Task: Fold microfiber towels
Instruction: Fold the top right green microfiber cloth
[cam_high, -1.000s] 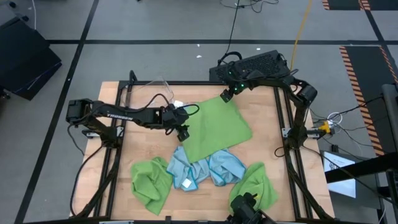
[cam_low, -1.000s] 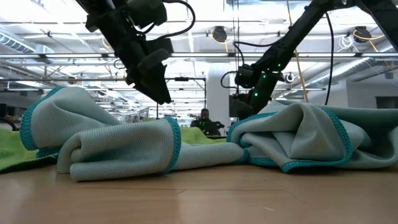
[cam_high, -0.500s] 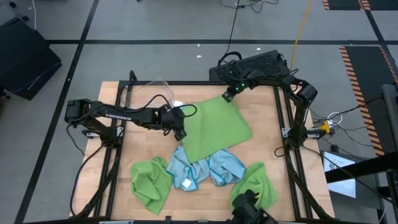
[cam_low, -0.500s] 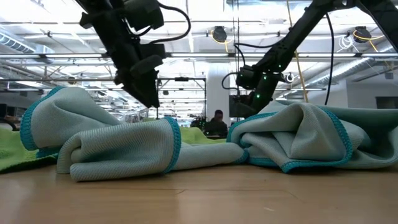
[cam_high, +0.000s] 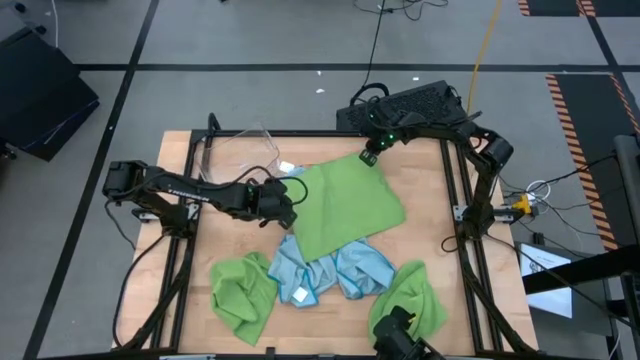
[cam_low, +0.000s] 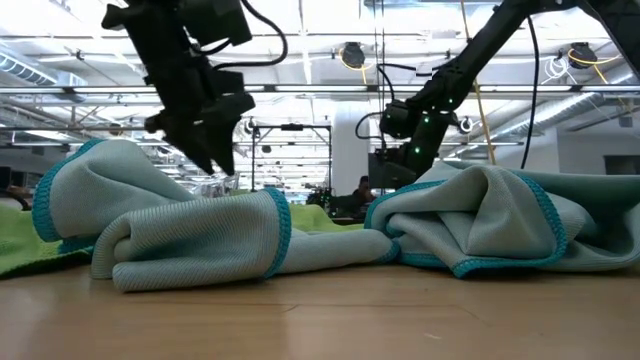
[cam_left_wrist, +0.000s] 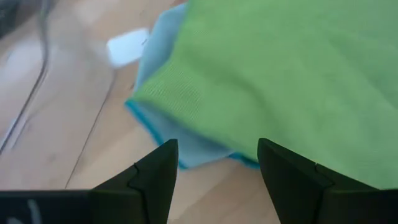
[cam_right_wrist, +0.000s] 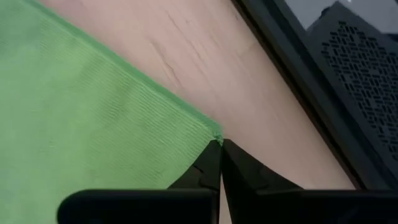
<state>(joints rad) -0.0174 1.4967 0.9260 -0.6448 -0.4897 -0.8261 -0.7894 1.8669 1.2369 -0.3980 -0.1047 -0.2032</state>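
Note:
A lime green towel (cam_high: 348, 205) lies spread out mid-table, partly over a light blue towel whose edge (cam_left_wrist: 186, 152) and white tag (cam_left_wrist: 127, 46) peek out at the green towel's left corner. My right gripper (cam_right_wrist: 220, 149) is shut on the green towel's far corner. My left gripper (cam_left_wrist: 214, 168) hovers open just short of the left corner (cam_left_wrist: 143, 99), touching nothing. Toward the near edge lie crumpled light blue towels (cam_high: 325, 270) and two crumpled green ones (cam_high: 243, 288) (cam_high: 410, 300). My right gripper pinches the green towel's far corner (cam_right_wrist: 210, 132) between its two fingertips, only at the very tip of the cloth. The fingers slant down at it from the table's far right side. The rest of the towel lies flat on the table.
A clear plastic bin (cam_high: 240, 148) stands at the far left of the table. Dark frame rails (cam_high: 455, 200) run along the left and right sides. Bare wood (cam_high: 420, 180) shows to the right of the spread towel.
My left gripper has moved a little toward the table's left edge and rolled about its wrist, staying open. The green towel has kept its place.

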